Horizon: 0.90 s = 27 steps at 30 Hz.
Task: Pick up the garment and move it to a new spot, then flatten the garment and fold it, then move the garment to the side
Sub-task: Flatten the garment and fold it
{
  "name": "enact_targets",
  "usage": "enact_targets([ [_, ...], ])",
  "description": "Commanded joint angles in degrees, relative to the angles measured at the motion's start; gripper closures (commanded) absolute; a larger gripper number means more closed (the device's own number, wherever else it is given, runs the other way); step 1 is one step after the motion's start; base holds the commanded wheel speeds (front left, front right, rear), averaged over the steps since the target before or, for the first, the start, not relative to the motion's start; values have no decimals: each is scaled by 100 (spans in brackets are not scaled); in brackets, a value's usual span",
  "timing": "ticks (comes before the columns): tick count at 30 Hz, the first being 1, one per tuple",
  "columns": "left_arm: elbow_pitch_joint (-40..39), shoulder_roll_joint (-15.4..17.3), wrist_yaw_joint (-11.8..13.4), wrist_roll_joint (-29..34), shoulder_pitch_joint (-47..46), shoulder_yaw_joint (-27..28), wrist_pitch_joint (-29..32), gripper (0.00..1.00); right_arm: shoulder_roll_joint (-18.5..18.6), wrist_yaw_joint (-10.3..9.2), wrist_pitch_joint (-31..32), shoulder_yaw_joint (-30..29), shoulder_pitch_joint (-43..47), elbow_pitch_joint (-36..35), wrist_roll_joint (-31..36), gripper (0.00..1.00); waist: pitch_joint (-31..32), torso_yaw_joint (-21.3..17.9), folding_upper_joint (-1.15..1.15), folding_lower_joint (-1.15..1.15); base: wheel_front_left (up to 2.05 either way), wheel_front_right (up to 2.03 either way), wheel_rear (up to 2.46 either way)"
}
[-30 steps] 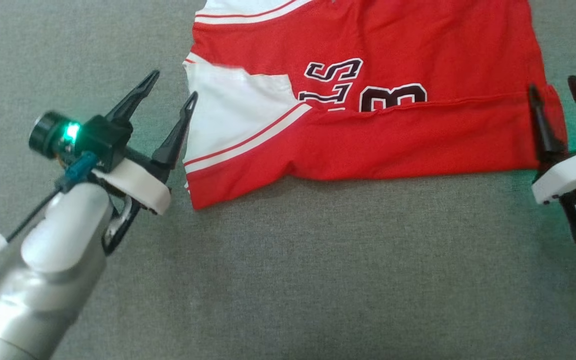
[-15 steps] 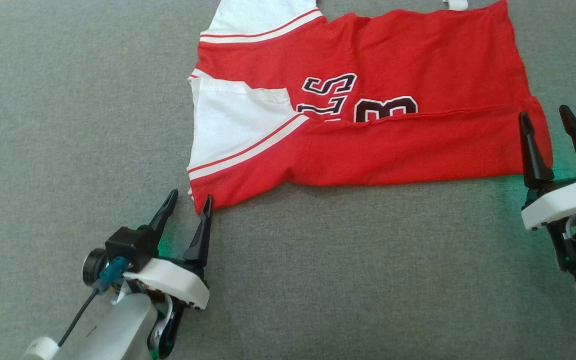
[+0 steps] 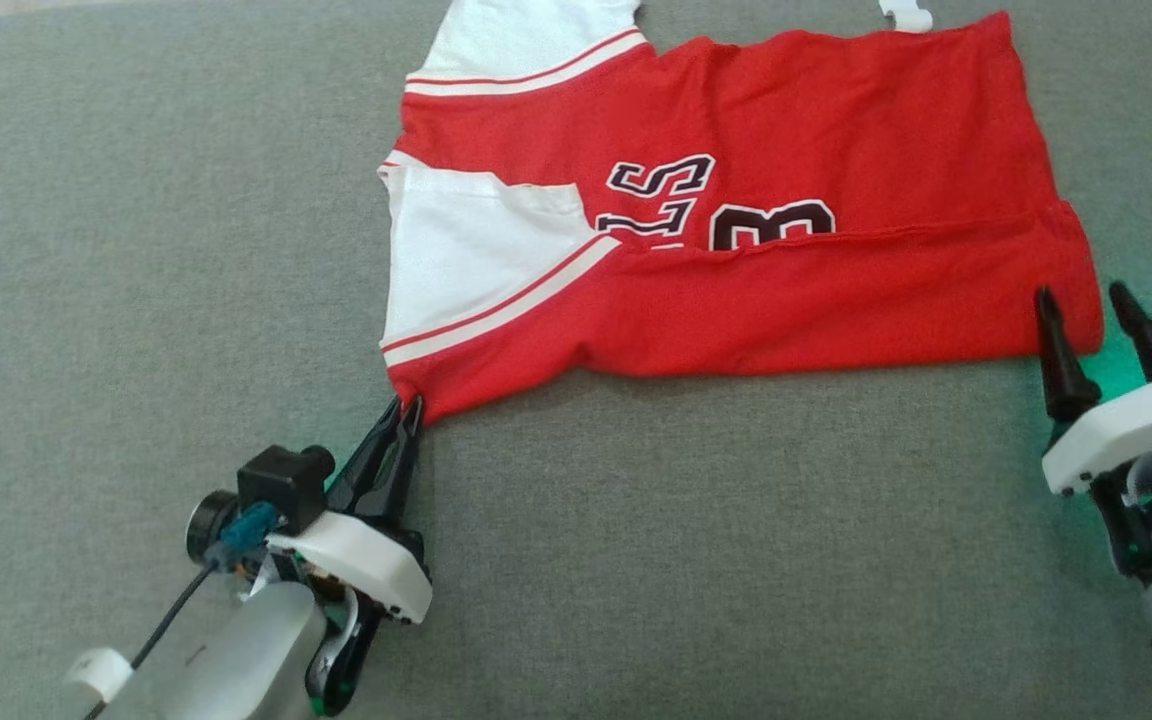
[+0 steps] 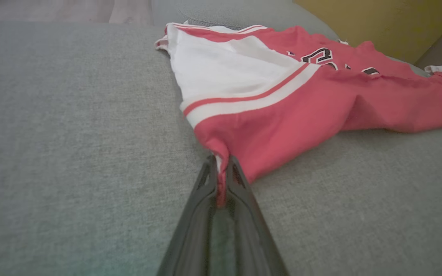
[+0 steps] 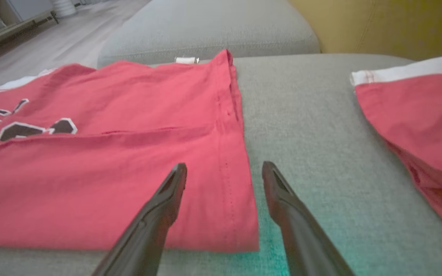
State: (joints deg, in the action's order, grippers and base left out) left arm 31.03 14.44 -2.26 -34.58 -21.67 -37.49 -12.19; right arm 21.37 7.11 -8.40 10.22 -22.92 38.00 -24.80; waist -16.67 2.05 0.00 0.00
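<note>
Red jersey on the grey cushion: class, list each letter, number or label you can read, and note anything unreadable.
"S": black letter on the red jersey.
"3": large numeral beside it, lower part hidden under the fold; possibly an 8.
Letters below the "S": cut off by the fold, unreadable.
White tag at the top edge: too small to read.

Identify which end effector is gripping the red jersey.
The left end effector: it is shut, pinching the jersey's corner, while the right end effector stands open.
</note>
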Motion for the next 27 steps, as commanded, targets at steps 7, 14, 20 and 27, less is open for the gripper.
enact_targets([
  [7, -368, 460, 107, 240, -176, 135, -99, 100, 58, 37, 749, -26, -175, 461, -18, 0, -6, 167, 0, 0, 0, 0, 0],
  [14, -526, 576, 146, 246, -118, 121, -68, 100, 246, 37, 1147, 63, -27, 309, -230, 100, 122, 243, 0, 0, 0, 0, 0],
  [20, -830, 742, 237, 165, 348, 72, 31, 100, 573, 37, 1360, 187, 436, -165, -463, 100, 449, 231, 0, 0, 0, 0, 0],
  [27, -1561, 1047, 533, 87, 1172, 10, 228, 100, 1018, 37, 1408, 224, 1344, -1070, -876, 100, 758, 250, 0, 0, 0, 0, 0],
])
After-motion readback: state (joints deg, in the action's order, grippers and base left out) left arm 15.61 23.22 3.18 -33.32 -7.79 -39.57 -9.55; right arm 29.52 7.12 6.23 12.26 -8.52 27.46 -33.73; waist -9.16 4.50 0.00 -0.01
